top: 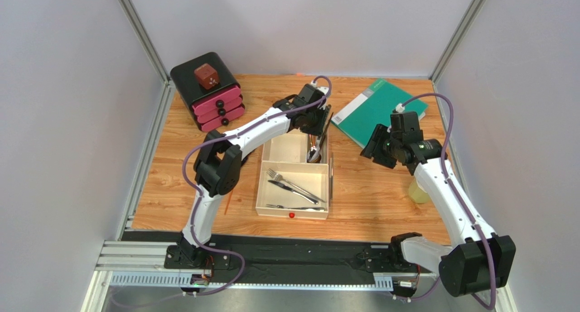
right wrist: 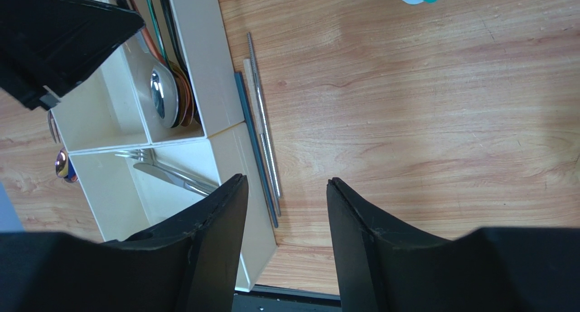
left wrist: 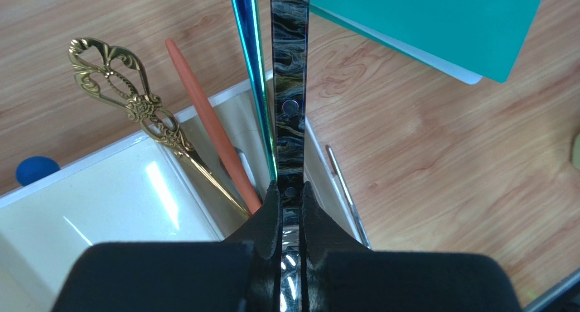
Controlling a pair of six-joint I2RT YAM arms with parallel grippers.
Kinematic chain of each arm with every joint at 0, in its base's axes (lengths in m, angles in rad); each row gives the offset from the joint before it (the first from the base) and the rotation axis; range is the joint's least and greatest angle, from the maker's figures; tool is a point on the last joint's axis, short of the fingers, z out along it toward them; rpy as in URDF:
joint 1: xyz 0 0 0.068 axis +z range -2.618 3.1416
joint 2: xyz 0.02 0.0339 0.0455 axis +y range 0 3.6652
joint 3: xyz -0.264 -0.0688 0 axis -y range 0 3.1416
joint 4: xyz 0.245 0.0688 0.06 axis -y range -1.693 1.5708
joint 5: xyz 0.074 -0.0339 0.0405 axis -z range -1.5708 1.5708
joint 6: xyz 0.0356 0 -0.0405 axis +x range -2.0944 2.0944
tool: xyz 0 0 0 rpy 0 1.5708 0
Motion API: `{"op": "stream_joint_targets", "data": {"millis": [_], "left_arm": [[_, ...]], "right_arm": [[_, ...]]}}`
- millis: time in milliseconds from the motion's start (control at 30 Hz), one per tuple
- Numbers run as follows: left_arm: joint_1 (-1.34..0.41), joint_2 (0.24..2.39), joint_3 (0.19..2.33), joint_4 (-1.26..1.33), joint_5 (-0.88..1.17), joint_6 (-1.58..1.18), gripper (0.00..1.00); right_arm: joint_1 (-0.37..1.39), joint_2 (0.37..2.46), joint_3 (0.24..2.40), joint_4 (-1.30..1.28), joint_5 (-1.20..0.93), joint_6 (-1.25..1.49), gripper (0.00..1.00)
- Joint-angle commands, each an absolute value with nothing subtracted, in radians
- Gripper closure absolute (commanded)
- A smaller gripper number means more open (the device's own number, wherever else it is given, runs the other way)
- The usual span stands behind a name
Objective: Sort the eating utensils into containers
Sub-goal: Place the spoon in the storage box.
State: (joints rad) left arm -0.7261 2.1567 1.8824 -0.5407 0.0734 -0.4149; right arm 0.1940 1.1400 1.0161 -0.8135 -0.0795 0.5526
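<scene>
My left gripper (top: 317,126) is over the far right small compartment of the cream-white tray (top: 293,212). It is shut (left wrist: 291,190) on a utensil with a black marbled handle (left wrist: 290,88). A blue-green utensil (left wrist: 250,81) lies right against that handle. A gold ornate handle (left wrist: 129,94) and an orange handle (left wrist: 212,139) lean out of the same compartment, where spoons (right wrist: 163,94) rest. A fork and a knife (top: 293,186) lie in the large compartment. My right gripper (right wrist: 286,190) hangs open above the table right of the tray, over a silver chopstick (right wrist: 262,115) and a dark one (right wrist: 255,142).
A black box with pink drawers (top: 207,91) stands at the back left. A green book (top: 378,111) lies at the back right, a pale yellow cup (top: 416,192) beside my right arm. A thin orange stick (top: 229,205) lies left of the tray.
</scene>
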Motion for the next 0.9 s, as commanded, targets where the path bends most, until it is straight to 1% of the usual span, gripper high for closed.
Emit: {"op": "stream_joint_targets", "data": {"millis": [0,133,300,600,700,733,767,867], "left_arm": [[-0.724,2.166,1.915,-0.517,0.063,-0.422,1.0],[-0.727,2.154,1.881,-0.52,0.057,-0.42,1.0],[-0.727,2.154,1.887,-0.54,0.097,-0.414,1.0],[-0.729,2.131,1.878,-0.548,0.087,-0.39,0.92],[-0.729,2.122,1.876,-0.552,0.089,-0.387,0.87],[-0.729,2.114,1.875,-0.552,0.089,-0.387,0.81],[-0.729,2.111,1.875,-0.558,0.084,-0.388,0.78],[-0.729,2.089,1.881,-0.563,0.083,-0.385,0.76]], "right_arm": [[0.184,1.101,1.022,-0.815,-0.084,0.543,0.49],[0.183,1.114,1.017,-0.805,-0.097,0.549,0.49],[0.183,1.124,1.014,-0.79,-0.107,0.555,0.49],[0.183,1.132,1.006,-0.781,-0.114,0.561,0.49],[0.183,1.141,1.011,-0.779,-0.115,0.564,0.49],[0.183,1.143,1.012,-0.778,-0.115,0.566,0.49],[0.184,1.146,1.012,-0.776,-0.117,0.568,0.49],[0.183,1.157,1.011,-0.772,-0.118,0.577,0.49]]}}
